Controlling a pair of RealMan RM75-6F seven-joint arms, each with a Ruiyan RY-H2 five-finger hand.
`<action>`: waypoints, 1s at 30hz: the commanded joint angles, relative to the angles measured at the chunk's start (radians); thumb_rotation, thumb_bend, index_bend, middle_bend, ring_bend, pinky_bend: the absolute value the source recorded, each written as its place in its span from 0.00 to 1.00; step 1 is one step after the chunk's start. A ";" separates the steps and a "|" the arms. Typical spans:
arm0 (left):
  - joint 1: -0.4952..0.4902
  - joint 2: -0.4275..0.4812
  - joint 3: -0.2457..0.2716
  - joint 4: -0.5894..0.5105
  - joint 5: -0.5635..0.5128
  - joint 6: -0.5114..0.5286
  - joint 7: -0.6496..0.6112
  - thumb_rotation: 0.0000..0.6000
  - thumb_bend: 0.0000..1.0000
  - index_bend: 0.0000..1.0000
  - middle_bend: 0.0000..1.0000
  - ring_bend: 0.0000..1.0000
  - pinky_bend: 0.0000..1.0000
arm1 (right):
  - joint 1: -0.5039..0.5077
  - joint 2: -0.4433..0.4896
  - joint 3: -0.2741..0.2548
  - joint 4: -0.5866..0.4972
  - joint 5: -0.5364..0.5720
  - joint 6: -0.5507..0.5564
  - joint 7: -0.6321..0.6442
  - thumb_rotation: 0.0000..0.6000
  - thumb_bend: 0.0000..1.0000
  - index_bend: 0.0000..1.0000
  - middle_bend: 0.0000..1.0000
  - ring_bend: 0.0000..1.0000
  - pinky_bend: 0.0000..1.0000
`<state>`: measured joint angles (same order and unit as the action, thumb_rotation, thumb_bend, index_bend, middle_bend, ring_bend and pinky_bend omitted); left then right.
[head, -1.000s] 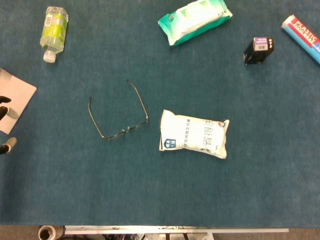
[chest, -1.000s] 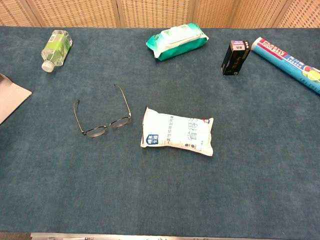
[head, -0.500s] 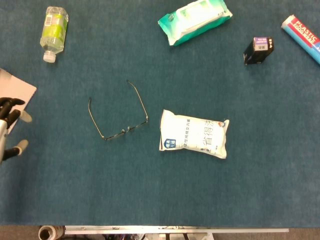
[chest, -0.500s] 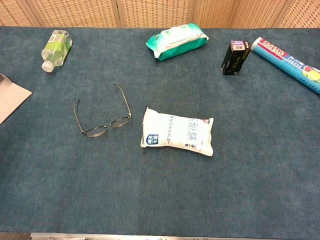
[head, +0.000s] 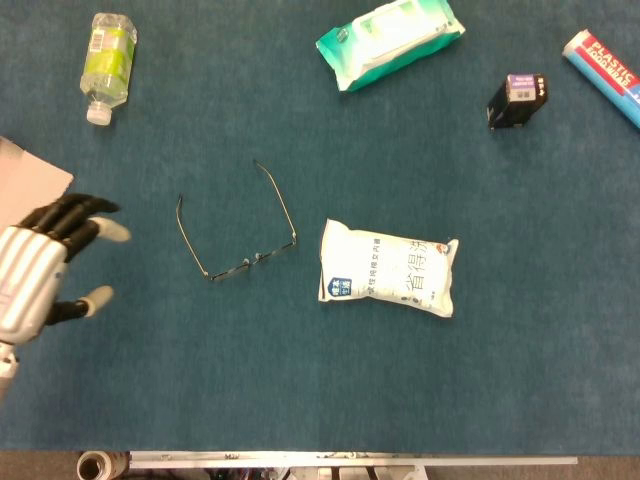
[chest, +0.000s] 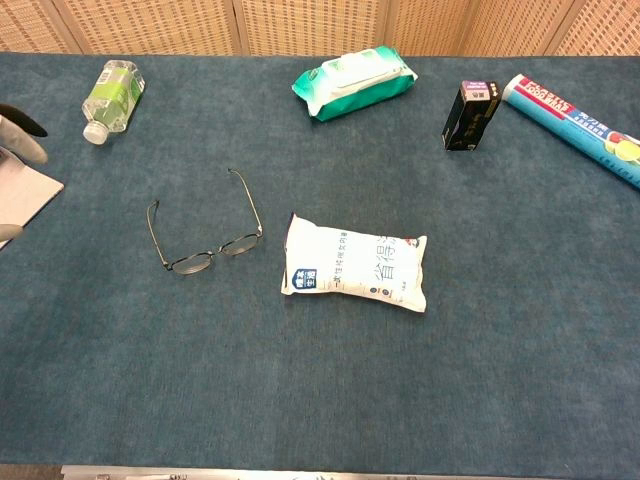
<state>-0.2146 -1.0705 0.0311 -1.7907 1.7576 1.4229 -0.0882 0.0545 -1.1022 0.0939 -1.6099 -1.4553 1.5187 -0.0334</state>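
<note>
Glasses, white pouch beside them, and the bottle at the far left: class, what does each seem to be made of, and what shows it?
Glasses: probably thin dark metal wire with clear lenses; the frame is hair-thin.
White pouch: likely soft plastic film, slightly glossy, with crimped ends.
Bottle: clear plastic, seemingly; see-through walls, green label, white cap.
Left hand: silvery back, dark fingers, holds nothing.

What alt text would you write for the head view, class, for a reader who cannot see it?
The robot's left hand, fingers apart and holding nothing, hovers at the left edge of a blue table, left of an open pair of glasses. Right of them lies a white pouch; along the far side are a bottle, a wipes pack and a small dark box.
</note>
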 joint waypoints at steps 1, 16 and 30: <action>-0.033 0.003 -0.002 -0.016 0.031 -0.023 -0.031 1.00 0.02 0.28 0.24 0.20 0.34 | -0.002 0.003 0.002 0.000 0.002 0.002 0.004 1.00 0.29 0.60 0.39 0.26 0.29; -0.129 -0.205 -0.005 0.117 0.166 -0.028 -0.049 1.00 0.02 0.00 0.00 0.00 0.11 | -0.004 0.008 0.012 0.002 0.019 -0.002 0.015 1.00 0.29 0.60 0.39 0.26 0.29; -0.180 -0.438 -0.010 0.401 0.239 0.088 -0.115 1.00 0.02 0.00 0.00 0.00 0.10 | -0.014 0.022 0.031 0.002 0.042 0.014 0.031 1.00 0.29 0.60 0.39 0.26 0.29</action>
<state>-0.3868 -1.4887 0.0216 -1.4128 2.0017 1.5008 -0.1910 0.0411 -1.0811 0.1236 -1.6076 -1.4144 1.5323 -0.0036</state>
